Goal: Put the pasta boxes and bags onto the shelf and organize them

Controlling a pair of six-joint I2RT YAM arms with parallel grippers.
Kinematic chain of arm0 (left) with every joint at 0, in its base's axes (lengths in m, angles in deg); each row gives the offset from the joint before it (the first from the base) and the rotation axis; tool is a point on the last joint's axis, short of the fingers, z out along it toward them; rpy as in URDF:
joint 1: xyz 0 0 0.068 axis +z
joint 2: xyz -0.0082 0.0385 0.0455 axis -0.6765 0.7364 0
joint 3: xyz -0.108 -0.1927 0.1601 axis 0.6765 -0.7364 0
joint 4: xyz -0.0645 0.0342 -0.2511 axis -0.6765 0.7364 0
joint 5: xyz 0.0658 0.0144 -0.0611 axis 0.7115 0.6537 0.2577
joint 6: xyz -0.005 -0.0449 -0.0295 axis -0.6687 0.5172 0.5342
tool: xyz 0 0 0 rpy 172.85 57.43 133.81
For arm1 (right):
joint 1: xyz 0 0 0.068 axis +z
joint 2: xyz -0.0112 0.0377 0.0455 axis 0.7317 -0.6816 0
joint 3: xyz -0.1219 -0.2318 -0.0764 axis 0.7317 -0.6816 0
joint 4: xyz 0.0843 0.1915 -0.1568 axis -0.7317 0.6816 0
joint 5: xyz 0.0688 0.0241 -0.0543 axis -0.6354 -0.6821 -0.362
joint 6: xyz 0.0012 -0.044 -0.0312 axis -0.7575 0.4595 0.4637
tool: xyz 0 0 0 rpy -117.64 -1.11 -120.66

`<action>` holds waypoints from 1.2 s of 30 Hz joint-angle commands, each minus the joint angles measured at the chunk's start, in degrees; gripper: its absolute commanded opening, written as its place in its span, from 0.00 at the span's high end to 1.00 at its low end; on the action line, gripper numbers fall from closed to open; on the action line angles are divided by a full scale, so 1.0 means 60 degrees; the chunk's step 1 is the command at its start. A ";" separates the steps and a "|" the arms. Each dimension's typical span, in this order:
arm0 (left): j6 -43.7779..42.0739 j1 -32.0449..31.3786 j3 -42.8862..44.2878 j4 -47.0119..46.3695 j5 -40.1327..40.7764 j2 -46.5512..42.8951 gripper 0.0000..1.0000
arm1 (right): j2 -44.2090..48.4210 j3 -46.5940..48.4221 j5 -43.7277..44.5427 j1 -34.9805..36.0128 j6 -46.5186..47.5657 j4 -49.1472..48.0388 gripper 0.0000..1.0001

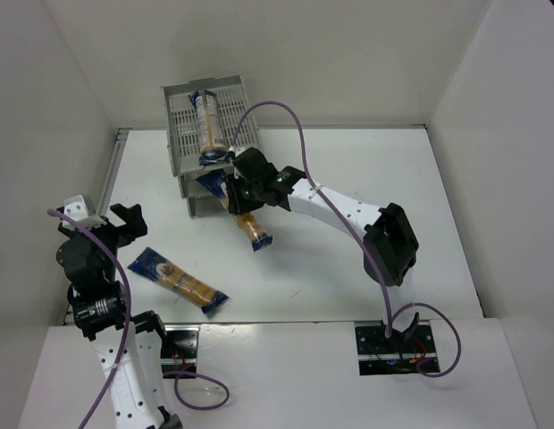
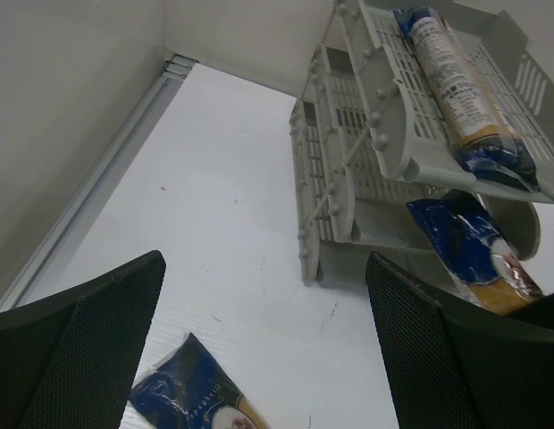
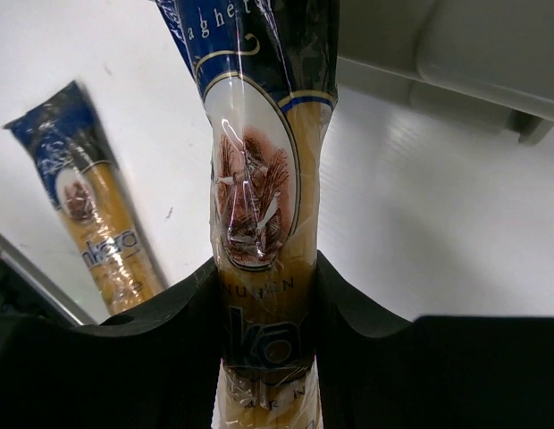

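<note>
Right hand [image 3: 264, 286] pinches a packet [image 3: 255, 170], apparently feeding the rack's [image 1: 180, 134] lower tray; next, slide it toward eleven o'clock.

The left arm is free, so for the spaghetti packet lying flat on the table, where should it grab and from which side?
Take the table packet at its yellow middle, from straight above, with the open left gripper turned to close across the narrow width. It lies flat and diagonal with nothing touching it.

"aghet" in pale script on the blue top of the clamped pasta packet [image 3: 259, 179], remaining print unreadable
</note>
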 commanded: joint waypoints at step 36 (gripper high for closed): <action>0.1717 -0.5908 -0.0840 -0.4212 -0.4345 0.6513 0.00 | -0.1664 0.3722 0.0670 -0.0046 -0.1438 -0.0525 1.00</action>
